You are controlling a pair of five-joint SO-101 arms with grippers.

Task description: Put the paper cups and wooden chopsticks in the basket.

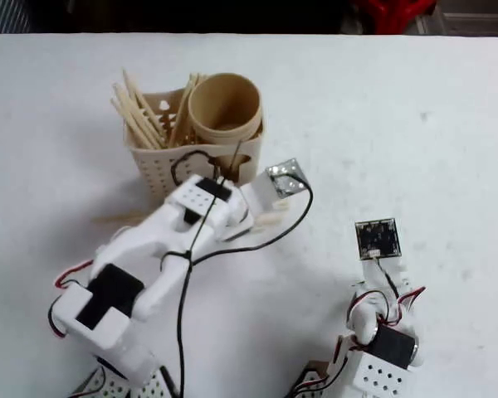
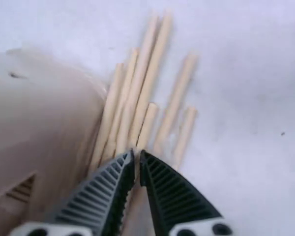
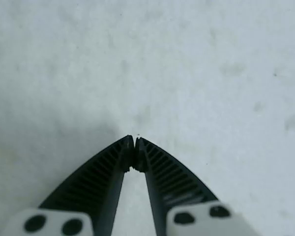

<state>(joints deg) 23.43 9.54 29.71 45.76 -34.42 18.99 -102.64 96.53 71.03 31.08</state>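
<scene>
A pale perforated basket [image 1: 162, 170] at the back left holds stacked paper cups [image 1: 225, 104] and a bundle of wooden chopsticks [image 1: 137, 112]. My left arm [image 1: 195, 211] leans over the basket's front. In its wrist view the left gripper [image 2: 137, 155] is pinched to a thin slit on a chopstick [image 2: 148, 120] that sticks out past the tips. Beside it are the other chopsticks [image 2: 152, 64] and the basket's wall [image 2: 39, 113]. One loose chopstick [image 1: 116, 220] lies on the table left of that arm. My right gripper [image 3: 134, 140] is shut over bare table.
The right arm [image 1: 380, 340] sits folded at the front right, well away from the basket. White tabletop [image 1: 398, 124] stretches open to the right and behind. Black cables trail from the left arm across the middle.
</scene>
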